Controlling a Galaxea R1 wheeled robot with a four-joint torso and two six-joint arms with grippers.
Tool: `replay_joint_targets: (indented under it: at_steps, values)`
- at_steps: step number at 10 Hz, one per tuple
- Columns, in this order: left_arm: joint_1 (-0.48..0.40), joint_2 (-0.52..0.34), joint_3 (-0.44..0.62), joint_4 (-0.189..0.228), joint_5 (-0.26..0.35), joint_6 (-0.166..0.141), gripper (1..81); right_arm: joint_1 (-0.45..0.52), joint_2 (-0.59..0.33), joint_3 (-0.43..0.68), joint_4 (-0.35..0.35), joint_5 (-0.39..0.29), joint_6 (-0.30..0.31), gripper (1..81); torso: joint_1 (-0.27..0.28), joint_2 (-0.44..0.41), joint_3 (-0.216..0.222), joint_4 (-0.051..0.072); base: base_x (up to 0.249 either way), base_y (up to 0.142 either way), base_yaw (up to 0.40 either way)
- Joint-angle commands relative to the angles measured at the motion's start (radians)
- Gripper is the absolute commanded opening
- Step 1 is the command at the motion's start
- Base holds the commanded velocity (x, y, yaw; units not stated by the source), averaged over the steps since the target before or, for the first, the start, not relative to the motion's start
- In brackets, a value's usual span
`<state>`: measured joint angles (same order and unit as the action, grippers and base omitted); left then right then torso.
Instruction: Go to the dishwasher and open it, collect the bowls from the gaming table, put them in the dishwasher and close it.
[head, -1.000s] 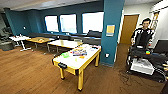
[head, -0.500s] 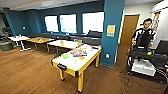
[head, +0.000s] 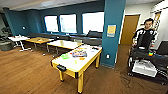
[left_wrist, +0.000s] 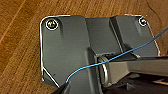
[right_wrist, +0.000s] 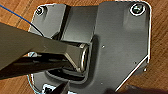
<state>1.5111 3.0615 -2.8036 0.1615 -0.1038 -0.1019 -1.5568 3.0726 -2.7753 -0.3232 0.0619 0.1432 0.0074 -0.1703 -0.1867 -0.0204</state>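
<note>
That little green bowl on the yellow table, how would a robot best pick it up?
Probably by its rim, coming straight down from above. The green bowl seems to sit open side up on the flat top of the yellow table, near the left edge, with other items beside it to the right.

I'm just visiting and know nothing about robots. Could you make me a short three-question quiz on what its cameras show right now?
1. True or false: the gaming table has a yellow rim and yellow legs.
2. What colour is the bowl on the gaming table's white top? A) red B) lime green C) black
3. Fill in: the person is to the ____ of the teal pillar in the head view.

Key: 1 true; 2 B; 3 right.
</note>
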Motion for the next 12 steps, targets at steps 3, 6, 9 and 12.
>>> replay_joint_targets:
  at_steps: [3, 6, 9, 12]
  values:
    - [-0.047, -0.001, -0.001, -0.002, 0.047, 0.004, 81.1, 0.045, 0.005, 0.004, -0.004, -0.045, -0.002, 81.1, 0.001, 0.0, 0.0, 0.0, 0.0, 0.07, 0.0]
    - [-0.047, -0.001, -0.001, -0.002, 0.047, 0.004, 81.1, 0.043, 0.004, 0.004, -0.004, -0.044, -0.002, 81.1, 0.0, 0.0, 0.0, 0.0, 0.0, 0.045, 0.0]
    - [-0.045, -0.001, -0.001, -0.002, 0.047, 0.004, 81.1, 0.043, 0.004, 0.004, -0.002, -0.044, -0.002, 81.1, 0.0, 0.0, 0.0, 0.0, 0.082, 0.0, 0.0]
    - [-0.045, -0.001, -0.001, -0.002, 0.047, 0.004, 81.1, 0.042, 0.004, 0.004, -0.004, -0.042, -0.002, 81.1, -0.003, -0.001, 0.0, 0.0, 0.087, 0.0, 0.0]
